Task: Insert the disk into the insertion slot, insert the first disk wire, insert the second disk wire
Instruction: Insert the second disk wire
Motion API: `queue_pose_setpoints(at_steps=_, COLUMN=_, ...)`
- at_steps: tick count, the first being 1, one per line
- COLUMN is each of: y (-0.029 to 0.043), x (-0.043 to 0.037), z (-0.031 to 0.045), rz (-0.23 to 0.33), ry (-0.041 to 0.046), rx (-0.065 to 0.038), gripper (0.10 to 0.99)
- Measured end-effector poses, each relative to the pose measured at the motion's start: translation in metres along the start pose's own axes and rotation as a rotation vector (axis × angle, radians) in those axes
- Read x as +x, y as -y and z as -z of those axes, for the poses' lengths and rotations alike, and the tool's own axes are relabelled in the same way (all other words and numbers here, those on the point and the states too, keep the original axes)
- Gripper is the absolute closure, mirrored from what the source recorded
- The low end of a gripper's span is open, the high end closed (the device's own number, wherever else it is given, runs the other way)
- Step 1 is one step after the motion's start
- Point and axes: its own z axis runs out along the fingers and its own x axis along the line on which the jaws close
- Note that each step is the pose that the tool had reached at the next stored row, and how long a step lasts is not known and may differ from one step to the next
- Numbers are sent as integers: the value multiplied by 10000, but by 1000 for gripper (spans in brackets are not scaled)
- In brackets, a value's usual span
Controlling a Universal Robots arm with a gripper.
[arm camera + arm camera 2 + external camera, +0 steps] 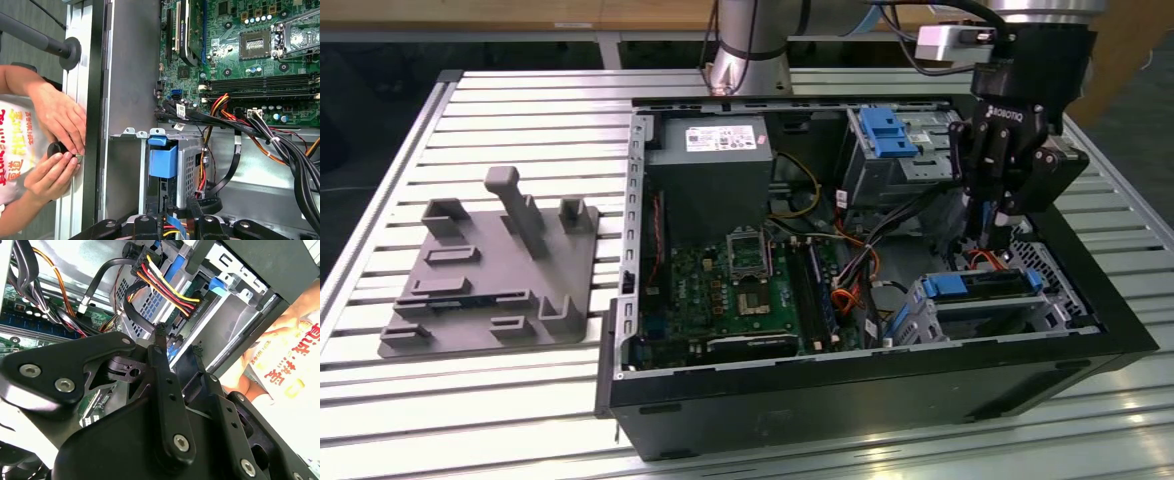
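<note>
Slats of grey metal make up the table (520, 400) you are working over. Toward its edge at the exterior view's left you have a grey fixture (487, 275) with upright posts, close beside the computer case. Next comes the open, black-walled computer case (854, 400), taking up the middle of the table and its side at the exterior view's right. Inside, along the wall nearest the fixture, you see the grey power supply (707, 150) at the far end and the green motherboard (734, 290) in front of it. Your arm (754, 40) rises from the table's far edge, just behind the case. Further along, a tall metal cage (894, 150) with a blue clip stands at the case's far wall, and black, red and orange wires (854, 265) trail from there across the case. The disk (981, 288), its blue carrier showing at both ends, lies flat inside the insertion slot (987, 315) at the case's near corner on the exterior view's right. Your claw (995, 238) slants down into the case just above the disk's far end, close to a red, yellow and black bundle (167, 287); you cannot tell whether it grips anything. In the first wrist view a person's hand (60, 120) and a second hand (50, 175) rest just outside the case wall beside the slot, around a small black object (56, 149).
</note>
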Motion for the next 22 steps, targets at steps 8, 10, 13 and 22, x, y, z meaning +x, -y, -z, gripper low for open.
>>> queue_pose_setpoints(at_steps=8, y=0, x=-11, z=4, rz=-1, ry=-33, rx=-1, gripper=808)
queue_pose_setpoints(at_steps=10, y=0, x=-15, z=6, rz=-1, ry=-32, rx=-1, gripper=878)
queue_pose_setpoints(at_steps=13, y=0, x=-18, z=8, rz=-1, ry=-32, rx=-1, gripper=878)
queue_pose_setpoints(at_steps=22, y=1, x=-26, z=-2, rz=-1, ry=-43, rx=-1, gripper=890)
